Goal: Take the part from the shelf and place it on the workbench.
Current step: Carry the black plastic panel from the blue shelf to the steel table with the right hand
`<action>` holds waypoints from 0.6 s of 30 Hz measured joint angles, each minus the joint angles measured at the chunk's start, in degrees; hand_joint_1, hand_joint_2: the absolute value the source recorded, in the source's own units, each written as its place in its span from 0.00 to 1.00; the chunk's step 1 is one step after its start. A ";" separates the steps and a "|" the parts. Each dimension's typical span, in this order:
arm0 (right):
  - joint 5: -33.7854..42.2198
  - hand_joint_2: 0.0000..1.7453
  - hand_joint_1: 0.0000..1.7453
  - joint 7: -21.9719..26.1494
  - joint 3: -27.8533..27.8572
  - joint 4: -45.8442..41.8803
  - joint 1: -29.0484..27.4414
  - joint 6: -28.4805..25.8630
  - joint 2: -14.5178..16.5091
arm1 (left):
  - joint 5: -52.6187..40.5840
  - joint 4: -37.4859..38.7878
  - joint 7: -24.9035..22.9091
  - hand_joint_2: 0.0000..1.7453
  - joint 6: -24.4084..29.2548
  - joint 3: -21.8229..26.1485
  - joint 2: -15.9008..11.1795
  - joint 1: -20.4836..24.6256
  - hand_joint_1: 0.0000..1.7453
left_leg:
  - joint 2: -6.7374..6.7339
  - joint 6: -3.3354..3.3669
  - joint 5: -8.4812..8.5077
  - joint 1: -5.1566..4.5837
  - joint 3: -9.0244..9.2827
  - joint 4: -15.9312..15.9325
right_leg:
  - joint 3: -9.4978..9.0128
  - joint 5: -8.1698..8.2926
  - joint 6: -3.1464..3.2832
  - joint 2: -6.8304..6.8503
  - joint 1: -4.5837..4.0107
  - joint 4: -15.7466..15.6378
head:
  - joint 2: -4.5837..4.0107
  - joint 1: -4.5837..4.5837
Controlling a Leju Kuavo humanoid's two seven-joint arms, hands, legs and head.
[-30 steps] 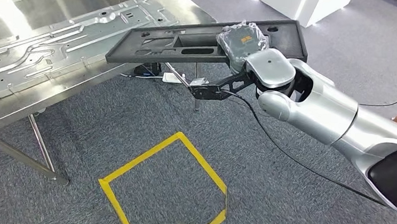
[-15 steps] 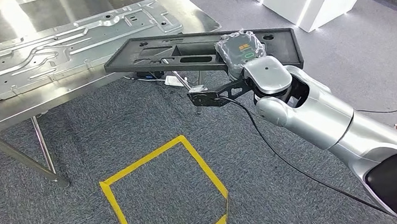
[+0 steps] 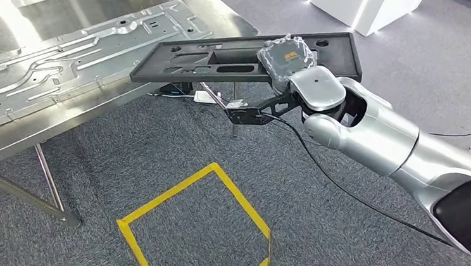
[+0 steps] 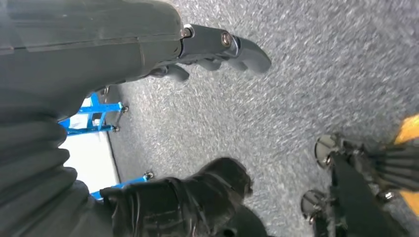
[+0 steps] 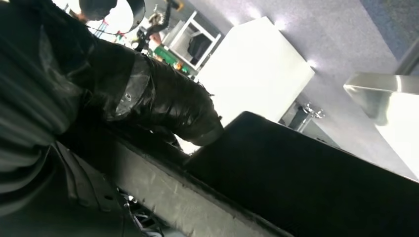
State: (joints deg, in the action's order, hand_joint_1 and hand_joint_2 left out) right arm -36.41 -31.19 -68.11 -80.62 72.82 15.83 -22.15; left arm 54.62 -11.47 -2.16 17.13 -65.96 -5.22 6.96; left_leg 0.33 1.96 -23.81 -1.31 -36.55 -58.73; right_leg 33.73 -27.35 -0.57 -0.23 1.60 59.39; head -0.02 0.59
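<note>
1. The right hand (image 3: 287, 59) is clamped on the black part (image 3: 226, 59), gripping it at the part's right end. From the head view the hand sits on top of the plate at about 1 o'clock from picture centre.
2. The part is up in the air, roughly level, with its left end reaching over the near edge of the steel desk (image 3: 3, 143). It isn't resting on the desk.
3. The right wrist view gets the close-up: the dark fingers (image 5: 168, 106) are wrapped over the part's rim (image 5: 306, 182), tight against it. The head view hides that under the hand's cover.
4. The left hand (image 4: 197, 123) hangs over grey carpet with fingers apart and nothing in them.
5. A stamped metal panel (image 3: 80, 54) takes up the desk at 10 o'clock, just beside the part's left end.
6. Yellow tape square (image 3: 200, 225) on the carpet at 6 o'clock, well apart from the desk leg (image 3: 51, 185).
</note>
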 joint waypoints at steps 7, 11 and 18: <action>-0.13 1.00 1.00 0.44 0.02 0.16 -0.47 -0.15 -0.02 | -0.13 0.00 0.02 1.00 0.29 -0.02 -0.19 0.14 0.00 | -0.29 1.11 -0.35 0.48 3.74 3.54 | 7.81 -4.57 -1.02 0.01 -0.25 13.61 | 0.01 0.42; -0.14 1.00 1.00 0.61 0.02 0.31 -1.08 -0.19 -0.02 | -0.15 0.00 -0.03 1.00 0.36 -0.02 -0.17 0.12 0.00 | 0.18 0.31 -2.80 0.99 4.53 1.48 | 7.30 2.17 -1.95 0.12 0.31 7.32 | 0.00 0.45; -0.21 1.00 1.00 0.68 0.02 0.67 -1.22 -0.53 -0.02 | -0.59 0.00 -0.15 1.00 0.74 -0.02 -0.32 0.10 0.00 | 0.34 -1.62 -6.11 1.09 3.02 -2.57 | 4.82 2.83 -0.02 -0.15 0.20 2.11 | 0.01 0.26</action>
State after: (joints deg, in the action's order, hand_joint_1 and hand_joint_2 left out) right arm -36.63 -30.51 -68.08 -79.95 71.60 15.30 -22.16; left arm 54.03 -11.47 -2.31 17.87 -65.98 -5.54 7.05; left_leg 0.68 0.34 -29.91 -0.22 -33.54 -61.30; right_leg 38.54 -24.52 -0.59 -0.38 1.80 61.50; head -0.01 0.85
